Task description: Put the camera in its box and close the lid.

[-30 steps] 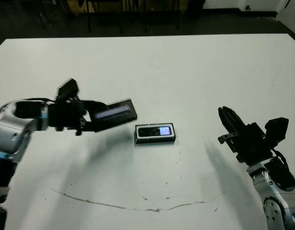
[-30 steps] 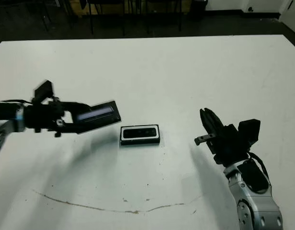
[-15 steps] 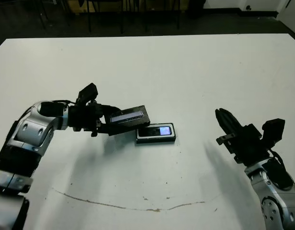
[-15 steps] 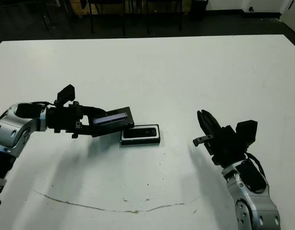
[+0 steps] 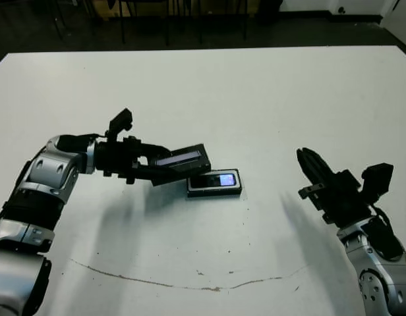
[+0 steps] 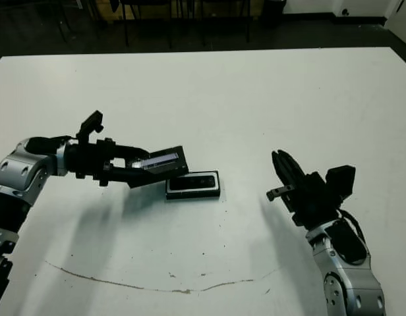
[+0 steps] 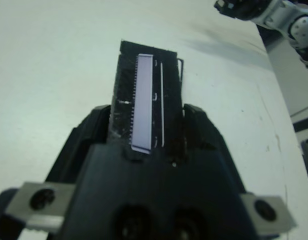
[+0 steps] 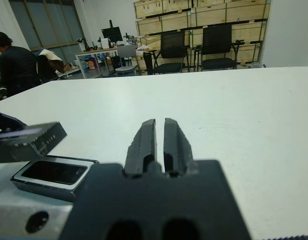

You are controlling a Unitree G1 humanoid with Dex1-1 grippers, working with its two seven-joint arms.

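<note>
Camera is lying flat inside the box near the middle of the white table, its dark screen facing upward. Just to its left, the lid is hanging tilted above the table, its far edge reaching over the box's left end; whether it is touching the box I cannot tell. The left gripper is clamping the lid by its near end, one finger on each side. Well apart on the right, the right gripper is hovering with its two fingers pressed almost together, holding nothing. A person is sitting beyond the table.
</note>
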